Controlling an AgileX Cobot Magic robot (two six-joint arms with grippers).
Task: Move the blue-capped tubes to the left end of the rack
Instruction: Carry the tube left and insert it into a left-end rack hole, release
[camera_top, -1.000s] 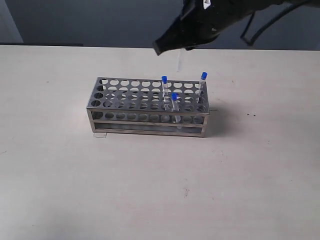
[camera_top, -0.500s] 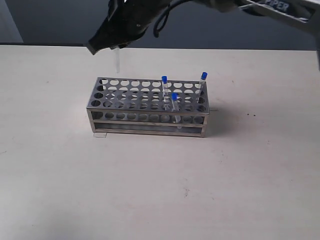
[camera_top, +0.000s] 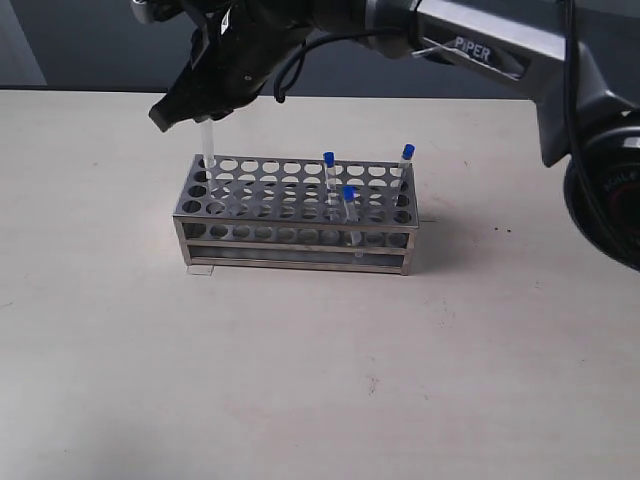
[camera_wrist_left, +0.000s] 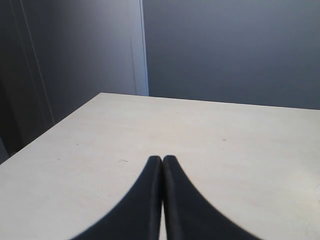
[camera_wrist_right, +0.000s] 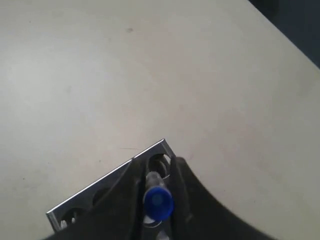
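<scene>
- Blue-capped tubes (camera_top: 348, 196): three stand in the right half of the rack (camera_top: 290, 243). The nearest sits in the front row, and two stand behind it in middle rows, one of them near the right-hand end.
- Fourth tube (camera_top: 208, 148) hangs upright at the rack's far left corner, its lower end at the corner hole. Whether it has entered the hole I cannot tell.
- Right gripper (camera_top: 195, 108) is clamped on that tube at its capped top. The right wrist view shows the blue cap between the fingers, straight above the corner hole.
- A second ago this gripper was above the rack's right end. It has since swung across to the left end and dropped, so the first transfer looks nearly done, with three tubes left to move.
- Left gripper (camera_wrist_left: 162, 167), fingers pressed together on nothing, hangs over the bare table (camera_wrist_left: 225, 145).
</scene>
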